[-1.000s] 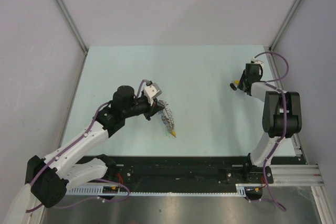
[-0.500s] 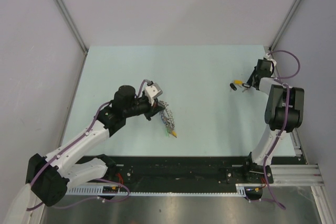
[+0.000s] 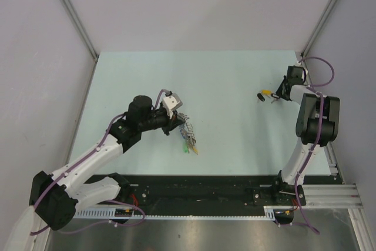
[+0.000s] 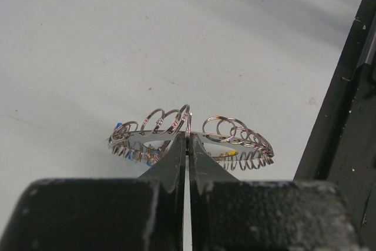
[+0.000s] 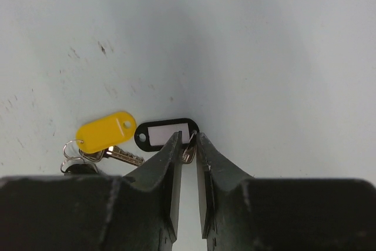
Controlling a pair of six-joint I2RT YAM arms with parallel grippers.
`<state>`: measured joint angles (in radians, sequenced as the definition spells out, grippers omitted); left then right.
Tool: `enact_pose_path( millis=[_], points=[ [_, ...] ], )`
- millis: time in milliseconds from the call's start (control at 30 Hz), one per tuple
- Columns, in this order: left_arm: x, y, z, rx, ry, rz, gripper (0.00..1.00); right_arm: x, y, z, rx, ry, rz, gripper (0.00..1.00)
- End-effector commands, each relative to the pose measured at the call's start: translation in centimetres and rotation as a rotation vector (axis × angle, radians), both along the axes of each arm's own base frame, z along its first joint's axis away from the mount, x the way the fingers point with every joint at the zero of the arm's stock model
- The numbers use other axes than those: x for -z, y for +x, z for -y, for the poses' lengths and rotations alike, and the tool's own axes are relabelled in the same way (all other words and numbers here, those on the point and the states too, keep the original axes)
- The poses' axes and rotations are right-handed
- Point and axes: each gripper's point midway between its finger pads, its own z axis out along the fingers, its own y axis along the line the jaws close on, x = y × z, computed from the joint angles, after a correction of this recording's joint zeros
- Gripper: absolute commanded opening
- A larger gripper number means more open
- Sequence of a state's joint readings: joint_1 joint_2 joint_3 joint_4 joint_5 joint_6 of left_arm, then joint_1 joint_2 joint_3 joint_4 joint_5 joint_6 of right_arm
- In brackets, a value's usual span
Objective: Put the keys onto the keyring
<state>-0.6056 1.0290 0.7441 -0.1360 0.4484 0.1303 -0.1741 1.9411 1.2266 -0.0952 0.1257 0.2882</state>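
The keyring, a big ring strung with silver split rings and small blue and yellow tags, hangs from my left gripper, which is shut on its rim. In the top view the keyring sits left of centre, at my left gripper. The black-tagged key and the yellow-tagged key lie side by side on the table. My right gripper has its jaws narrowly closed around the black tag's small metal key. In the top view the keys lie at the far right, next to my right gripper.
A further small ring and a dark piece lie just below the yellow tag. The pale table ends at grey walls behind and at the sides. A black rail runs along the near edge.
My right wrist has swung back to the right and turned, and the keys now lie just left of its fingers. The left gripper and keyring shifted only slightly.
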Motion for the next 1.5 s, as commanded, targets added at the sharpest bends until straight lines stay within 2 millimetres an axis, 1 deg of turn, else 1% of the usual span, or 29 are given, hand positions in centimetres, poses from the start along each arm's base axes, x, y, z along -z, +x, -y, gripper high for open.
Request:
enact_pose_path(
  millis=[0, 67, 133, 300, 400, 500, 533, 600, 633, 667, 700, 733, 767, 800, 833, 867, 900, 967, 1000, 1033, 1067, 1100, 1167, 1233, 1300, 1333, 1400, 1433, 1467],
  points=[
    [-2.8, 0.4, 0.9, 0.025, -0.074, 0.063, 0.00, -0.5, 0.8, 0.1, 0.005, 0.015, 0.009, 0.20],
    [-2.8, 0.4, 1.0, 0.026, -0.074, 0.063, 0.00, -0.3, 0.7, 0.1, 0.008, 0.016, 0.004, 0.19],
    [-2.9, 0.4, 1.0, 0.026, -0.076, 0.065, 0.00, -0.4, 0.6, 0.1, 0.003, 0.014, 0.002, 0.10],
    [-2.9, 0.3, 0.9, 0.028, -0.075, 0.064, 0.00, -0.5, 0.4, 0.2, 0.005, 0.006, -0.005, 0.00],
    [-3.0, 0.3, 1.0, 0.030, -0.077, 0.067, 0.00, -1.1, 0.2, 0.2, 0.000, -0.003, -0.006, 0.00],
    [-3.1, 0.3, 0.9, 0.030, -0.078, 0.070, 0.00, -3.0, -0.1, -0.1, -0.028, -0.033, 0.006, 0.00],
    [-3.2, 0.2, 1.0, 0.031, -0.079, 0.071, 0.00, -4.3, -0.3, -0.8, -0.059, -0.057, 0.014, 0.00],
    [-3.4, 0.2, 0.9, 0.029, -0.082, 0.079, 0.00, -5.7, -0.7, -1.2, -0.086, -0.090, 0.016, 0.00],
    [-3.5, 0.2, 0.8, 0.027, -0.084, 0.080, 0.00, -6.1, -1.3, -1.7, -0.117, -0.108, -0.004, 0.00],
    [-3.7, 0.2, 0.8, 0.026, -0.086, 0.086, 0.00, -7.4, -1.6, -2.7, -0.146, -0.120, 0.010, 0.00],
    [-3.7, 0.2, 0.7, 0.026, -0.084, 0.089, 0.00, -8.0, -1.9, -3.4, -0.172, -0.129, 0.010, 0.00],
    [-3.9, 0.2, 0.7, 0.021, -0.085, 0.093, 0.00, -7.9, -2.8, -4.0, -0.199, -0.142, -0.023, 0.00],
    [-3.9, 0.2, 0.6, 0.020, -0.085, 0.096, 0.00, -9.2, -3.2, -5.4, -0.247, -0.186, -0.014, 0.00],
    [-4.1, 0.2, 0.5, 0.015, -0.084, 0.105, 0.00, -9.5, -3.7, -6.1, -0.272, -0.202, -0.020, 0.00],
    [-4.3, 0.2, 0.4, 0.011, -0.084, 0.111, 0.00, -9.4, -4.7, -7.2, -0.314, -0.216, -0.040, 0.00],
    [-4.4, 0.2, 0.3, 0.008, -0.081, 0.118, 0.00, -10.6, -5.3, -9.1, -0.378, -0.244, -0.020, 0.00],
    [-4.6, 0.4, -0.1, -0.009, -0.073, 0.134, 0.00, -10.9, -5.9, -10.0, -0.404, -0.253, -0.016, 0.00],
    [-4.8, 0.4, -0.5, -0.017, -0.059, 0.160, 0.00, -10.5, -7.7, -11.8, -0.467, -0.260, -0.036, 0.00],
    [-5.0, 0.4, -1.0, -0.034, -0.050, 0.174, 0.00, -11.4, -8.7, -13.4, -0.509, -0.264, -0.017, 0.00],
    [-4.8, 0.3, -1.2, -0.038, -0.040, 0.181, 0.00, -10.6, -9.9, -14.2, -0.540, -0.257, -0.040, 0.00],
    [-4.9, 0.3, -1.5, -0.043, -0.034, 0.196, 0.00, -10.8, -10.7, -14.8, -0.564, -0.257, -0.038, 0.00],
    [-5.0, 0.3, -1.7, -0.050, -0.034, 0.204, 0.00, -11.2, -11.9, -16.5, -0.615, -0.257, -0.029, 0.00],
    [-5.4, 0.0, -2.1, -0.063, -0.045, 0.216, 0.00, -10.2, -14.1, -17.9, -0.673, -0.252, -0.059, 0.00],
    [-5.1, -0.5, -2.5, -0.070, -0.042, 0.208, 0.00, -10.1, -16.6, -19.8, -0.763, -0.246, -0.074, 0.00],
    [-4.8, -0.8, -2.9, -0.078, -0.033, 0.201, 0.01, -9.2, -18.8, -20.4, -0.816, -0.253, -0.130, 0.00],
    [-4.7, -0.9, -3.3, -0.091, -0.031, 0.209, 0.00, -9.0, -19.9, -21.3, -0.863, -0.264, -0.145, 0.00],
    [-4.7, -1.1, -3.7, -0.104, -0.029, 0.222, 0.00, -8.3, -21.5, -21.6, -0.901, -0.293, -0.203, 0.00],
    [-4.4, -1.1, -4.0, -0.114, -0.026, 0.226, 0.00, -7.9, -22.2, -22.5, -0.944, -0.312, -0.219, 0.00],
    [-4.9, -1.1, -4.3, -0.129, -0.036, 0.249, 0.00, -7.6, -22.7, -23.1, -0.973, -0.324, -0.235, 0.00]
  ],
)
